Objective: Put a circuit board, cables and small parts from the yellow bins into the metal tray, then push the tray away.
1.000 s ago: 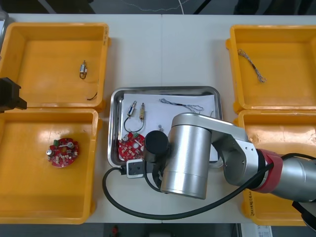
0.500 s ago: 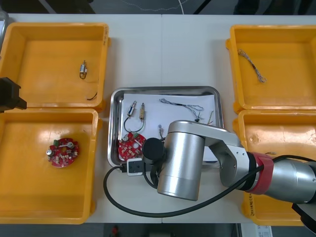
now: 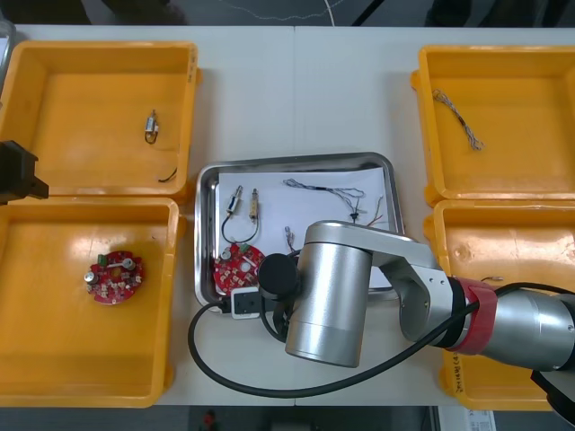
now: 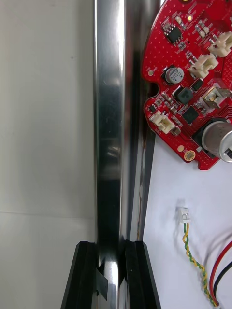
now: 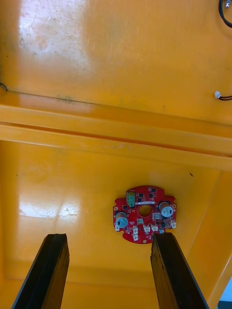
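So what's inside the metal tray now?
Red circuit board, small metal parts and cables on white lining. The right arm hides the tray's near right part; right gripper clamps its rim. Left gripper hovers over a bin.

A light table (image 3: 296, 99) filled the scene, with a thin seam (image 3: 295, 90) running from its far edge toward the middle. Beyond that edge lay dark floor (image 3: 180, 11), a thin pale cord (image 3: 269, 11) curving over it. A greyish round object (image 3: 4, 36) sat at the far left corner, cut off. In the right wrist view a faint line (image 4: 48, 211) crossed the tabletop
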Controlling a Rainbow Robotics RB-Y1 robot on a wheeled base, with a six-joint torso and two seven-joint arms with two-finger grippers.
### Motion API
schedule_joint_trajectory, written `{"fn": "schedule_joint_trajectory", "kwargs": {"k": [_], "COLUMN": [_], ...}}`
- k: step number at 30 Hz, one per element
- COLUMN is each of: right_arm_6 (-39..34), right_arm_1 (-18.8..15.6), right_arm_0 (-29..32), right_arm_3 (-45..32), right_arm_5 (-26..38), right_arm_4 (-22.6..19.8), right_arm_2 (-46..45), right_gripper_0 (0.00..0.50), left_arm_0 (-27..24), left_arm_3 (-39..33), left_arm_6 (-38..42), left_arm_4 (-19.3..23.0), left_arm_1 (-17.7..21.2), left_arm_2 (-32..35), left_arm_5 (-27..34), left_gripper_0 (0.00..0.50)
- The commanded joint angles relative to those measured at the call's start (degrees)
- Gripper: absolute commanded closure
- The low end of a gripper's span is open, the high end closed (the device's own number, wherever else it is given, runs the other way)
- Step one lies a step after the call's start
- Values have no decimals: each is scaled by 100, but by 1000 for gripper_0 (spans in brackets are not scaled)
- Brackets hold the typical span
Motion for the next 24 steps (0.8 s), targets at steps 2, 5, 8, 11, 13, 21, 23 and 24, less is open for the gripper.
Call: {"fn": "schedule_joint_trajectory", "kwargs": {"k": [2,5,8,11,13,21,23,24], "right_arm_6": [-54,-107,-160,-195,-221,-300,-318,-327], "right_arm_1": [101,49,-4,-13,22,49,49,57], "right_arm_0": [-218,-367,-543,-762,-929,-1492,-1615,-1703], "right_arm_3": [-41,-49,-41,126,276,882,1005,1093], "right_arm_5": [-26,-26,-17,-17,-70,-368,-395,-395], "right_arm_4": [219,184,148,34,-62,-291,-291,-291], "right_arm_2": [167,167,176,176,176,176,176,176], "right_gripper_0": [500,500,500,500,500,500,500,500], "left_arm_0": [91,91,91,91,91,91,91,91], "left_arm_3": [-162,-162,-162,-162,-162,-162,-162,-162], "left_arm_6": [-602,-602,-602,-602,-602,-602,-602,-602], "left_arm_4": [-57,-57,-57,-57,-57,-57,-57,-57], "left_arm_1": [-46,-46,-46,-46,-46,-46,-46,-46], "left_arm_2": [171,171,171,171,171,171,171,171], "left_arm_5": [39,39,39,39,39,39,39,39], "left_gripper_0": [0,0,0,0,0,0,0,0]}}
